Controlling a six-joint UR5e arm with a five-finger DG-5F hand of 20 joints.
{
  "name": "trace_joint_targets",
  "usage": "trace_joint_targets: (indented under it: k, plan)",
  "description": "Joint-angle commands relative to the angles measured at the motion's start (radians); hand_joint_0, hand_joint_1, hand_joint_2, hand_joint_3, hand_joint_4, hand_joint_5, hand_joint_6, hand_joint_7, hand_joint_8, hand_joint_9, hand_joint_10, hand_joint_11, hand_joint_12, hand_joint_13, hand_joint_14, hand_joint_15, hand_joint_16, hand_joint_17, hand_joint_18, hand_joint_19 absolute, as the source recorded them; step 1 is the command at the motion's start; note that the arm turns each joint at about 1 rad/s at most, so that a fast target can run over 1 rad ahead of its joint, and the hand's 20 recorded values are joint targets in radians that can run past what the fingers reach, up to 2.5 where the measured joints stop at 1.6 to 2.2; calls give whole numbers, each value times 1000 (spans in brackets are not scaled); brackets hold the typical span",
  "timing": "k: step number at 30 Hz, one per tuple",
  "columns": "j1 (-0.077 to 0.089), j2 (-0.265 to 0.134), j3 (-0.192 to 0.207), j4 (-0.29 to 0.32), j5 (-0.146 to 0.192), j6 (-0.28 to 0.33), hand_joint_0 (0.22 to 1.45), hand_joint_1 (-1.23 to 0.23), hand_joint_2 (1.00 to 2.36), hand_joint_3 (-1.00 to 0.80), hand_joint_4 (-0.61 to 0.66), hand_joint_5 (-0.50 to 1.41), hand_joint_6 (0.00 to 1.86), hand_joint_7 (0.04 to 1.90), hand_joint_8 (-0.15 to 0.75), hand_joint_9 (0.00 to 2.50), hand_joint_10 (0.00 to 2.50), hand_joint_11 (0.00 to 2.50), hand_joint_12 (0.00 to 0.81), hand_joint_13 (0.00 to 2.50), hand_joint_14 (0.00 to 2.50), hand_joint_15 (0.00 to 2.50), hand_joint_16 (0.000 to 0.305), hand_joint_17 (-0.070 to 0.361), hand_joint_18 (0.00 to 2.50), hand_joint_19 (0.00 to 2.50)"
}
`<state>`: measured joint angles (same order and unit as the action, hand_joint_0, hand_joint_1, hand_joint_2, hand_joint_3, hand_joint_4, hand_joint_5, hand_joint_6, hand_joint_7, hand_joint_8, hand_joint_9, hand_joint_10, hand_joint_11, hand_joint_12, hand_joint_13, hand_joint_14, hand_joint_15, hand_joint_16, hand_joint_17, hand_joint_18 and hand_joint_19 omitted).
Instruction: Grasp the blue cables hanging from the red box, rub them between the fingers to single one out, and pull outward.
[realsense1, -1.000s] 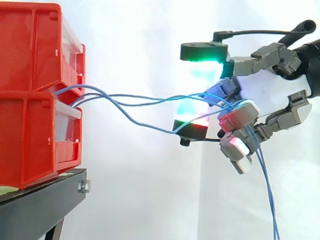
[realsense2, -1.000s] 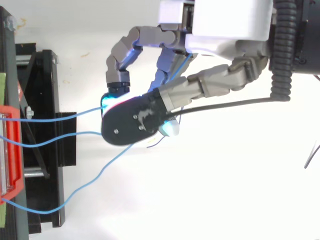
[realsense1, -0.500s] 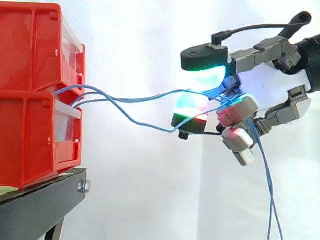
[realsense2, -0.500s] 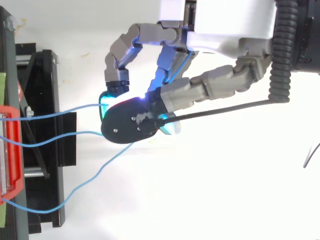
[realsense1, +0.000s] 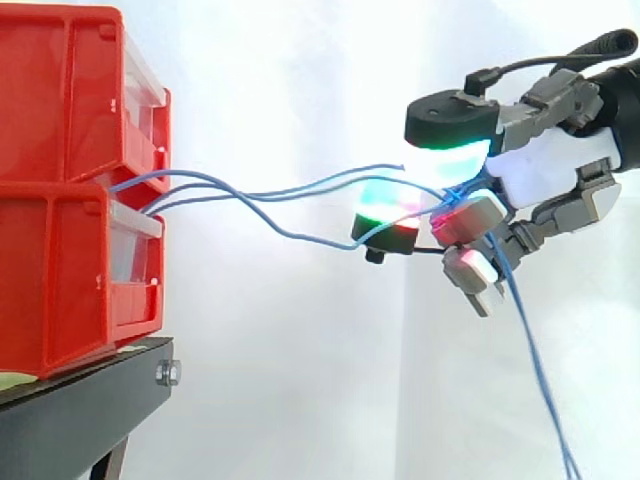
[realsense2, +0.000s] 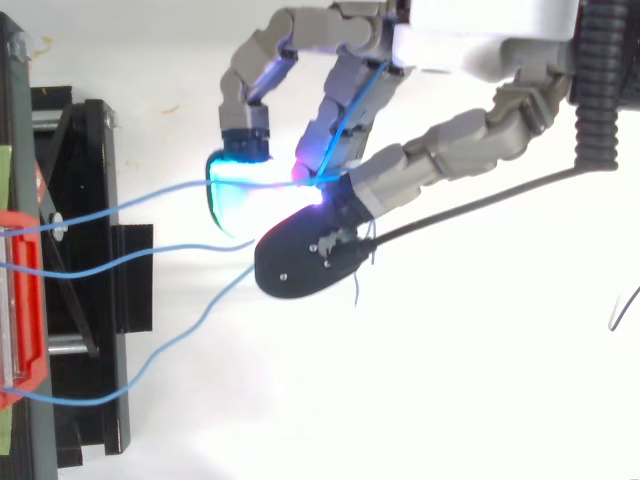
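The hand is at the right, well apart from the stacked red boxes. Its glowing fingers are curled round the blue cables, which stretch from the boxes' front to the hand and then hang down below it.

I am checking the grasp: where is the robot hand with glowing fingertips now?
In the side view the hand is at the right, apart from the stacked red plastic bins, its fingers curled round the thin blue cables from them.
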<state>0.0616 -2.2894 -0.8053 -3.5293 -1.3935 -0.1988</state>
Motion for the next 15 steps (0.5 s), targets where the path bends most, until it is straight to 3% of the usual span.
trace_joint_targets:
  k: [1,5,10,13,15]
  plan:
    - [-9,1,0,-3,5,-22,665,-819,1004,-457,67,-171,902,855,263,1137,18,1237,375,956,27,718,51,116,768,628]
    - [-16,1,-6,1,24,-27,607,-725,1002,-466,67,-161,895,873,262,1171,19,1230,375,978,27,739,52,116,771,648]
    - [-19,1,-25,13,110,-27,544,-598,1001,-485,75,-154,886,892,276,1210,18,1221,387,1005,26,737,55,123,791,665]
    - [-19,1,-26,52,160,-28,532,-495,1000,-500,73,-150,882,896,281,1241,20,1211,391,1017,26,737,56,126,801,672]
    - [-19,1,-28,69,166,-30,545,-413,1000,-495,63,-148,880,913,278,1261,19,1203,387,1024,26,740,55,125,803,682]
